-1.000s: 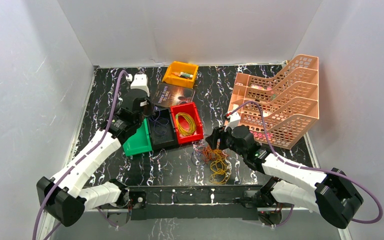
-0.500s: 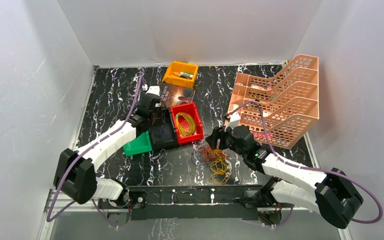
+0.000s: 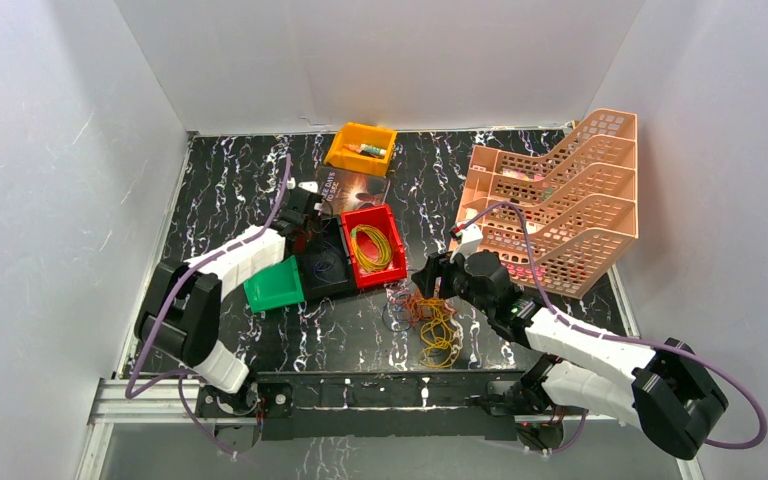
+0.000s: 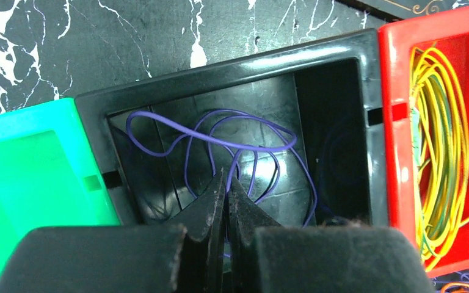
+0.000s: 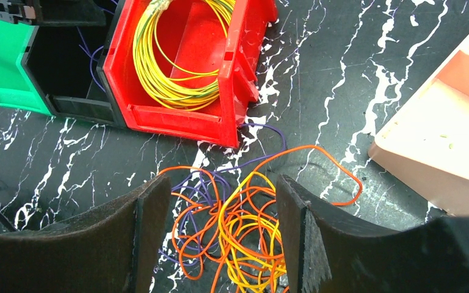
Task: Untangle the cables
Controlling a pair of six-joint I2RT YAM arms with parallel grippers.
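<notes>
Cables (image 3: 432, 325): tangled orange, yellow and purple heap on the counter (image 3: 220, 190), beneath the right pincer (image 5: 220, 190), jaws apart; left pincer (image 4: 226, 186), jaws together, over purple loops (image 4: 220, 138) in the black bin (image 4: 334, 110).

The overhead camera looks down over the whole table (image 3: 430, 170); both close wrist cameras apparently share the red bin (image 4: 392, 122).

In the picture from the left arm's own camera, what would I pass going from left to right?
First the green bin → the black bin, with a purple wire loop inside → the red bin, with coiled yellow wire inside.
</notes>
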